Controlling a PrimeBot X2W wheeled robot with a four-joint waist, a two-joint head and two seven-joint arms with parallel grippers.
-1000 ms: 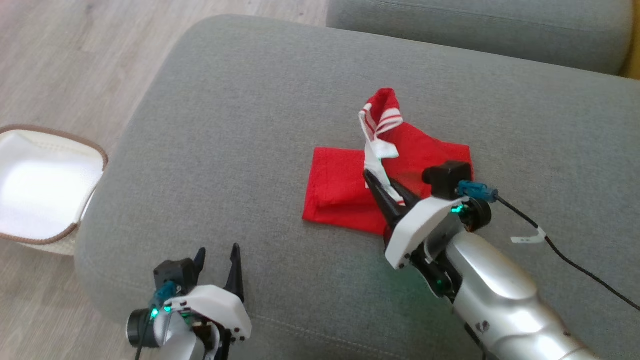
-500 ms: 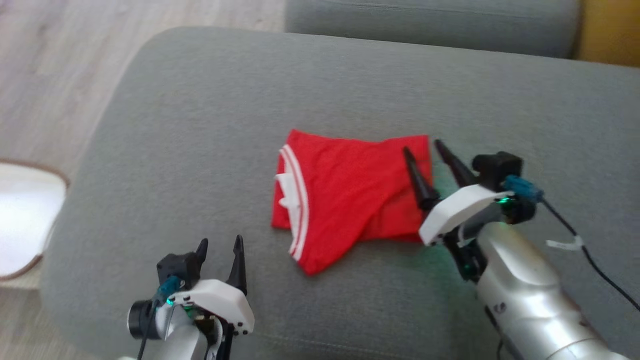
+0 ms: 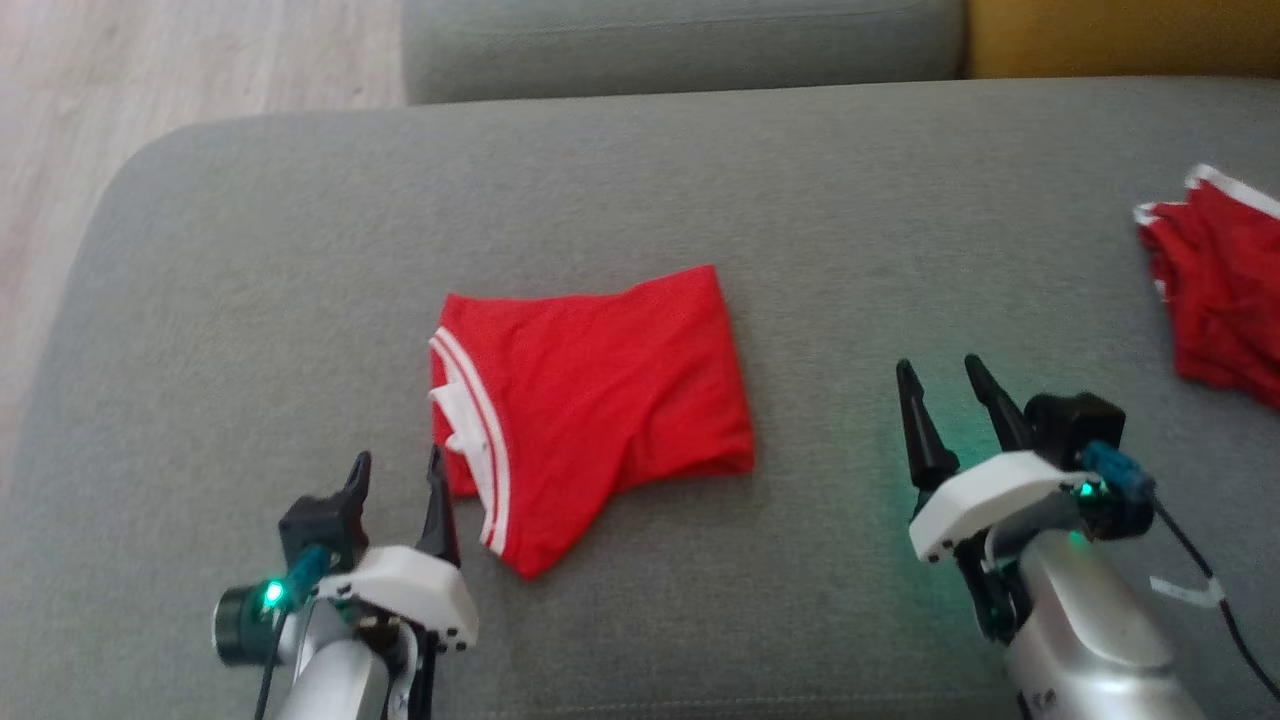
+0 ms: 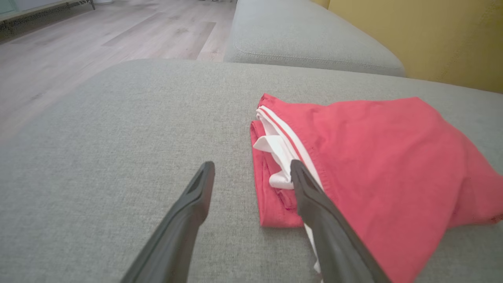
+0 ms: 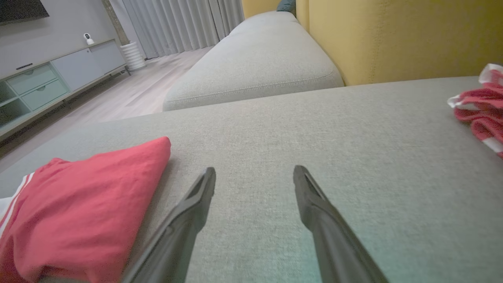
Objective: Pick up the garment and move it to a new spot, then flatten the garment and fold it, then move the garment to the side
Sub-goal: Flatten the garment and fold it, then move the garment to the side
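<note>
Our red garment (image 3: 590,390) lies folded near the middle of the grey sofa cushion (image 3: 250,250), well away from its left edge and its back edge. Both our grippers are wide open and hold nothing. Our left gripper (image 3: 399,456) hangs just beside the white-striped edge of the garment, and in the left wrist view one finger looks to be over that edge. Our right gripper (image 3: 938,366) is off to the other side, apart from the cloth, over bare cushion.

What can go wrong? The fold looks loose — one corner pokes out toward the front edge, and a white bit sticks out by the stripes. If we pinch only the top layer to move it to the side, we think the fold can fall open. If a finger catches the stripes, it can drag the cloth crooked. There is also another red garment (image 3: 1220,290) at the right edge — we must not grab that one by mistake.
</note>
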